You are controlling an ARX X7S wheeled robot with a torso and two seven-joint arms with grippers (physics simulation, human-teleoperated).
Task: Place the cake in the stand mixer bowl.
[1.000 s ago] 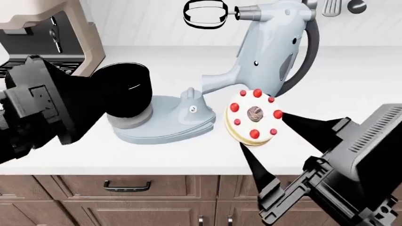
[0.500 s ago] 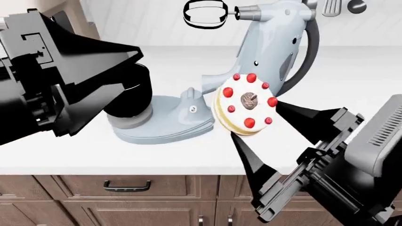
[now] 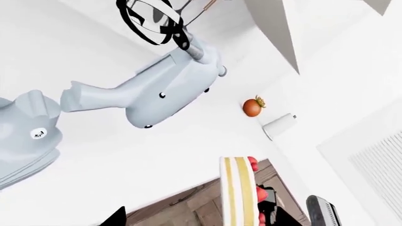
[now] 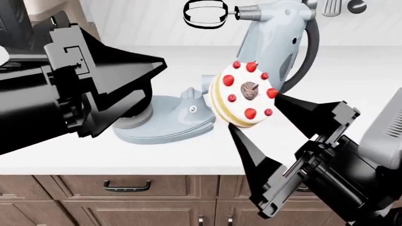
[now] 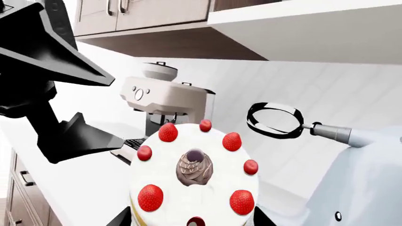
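black left end effector (image 4: 148, 77), spread, blocks the bowl (image 4: 139, 101); right end effector (image 4: 254, 115) pinches the cake (image 4: 244, 99) before the mixer (image 4: 270, 42).

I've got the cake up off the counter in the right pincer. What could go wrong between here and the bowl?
1. The cake is tilted steeply, with its berry top facing the camera, held only at its edges by the right pincer; it could slip out.
2. The left pincer hangs in front of the stand mixer bowl, hiding most of it. It could block the drop or collide.
3. The mixer's raised head stands close behind the cake and might get clipped.
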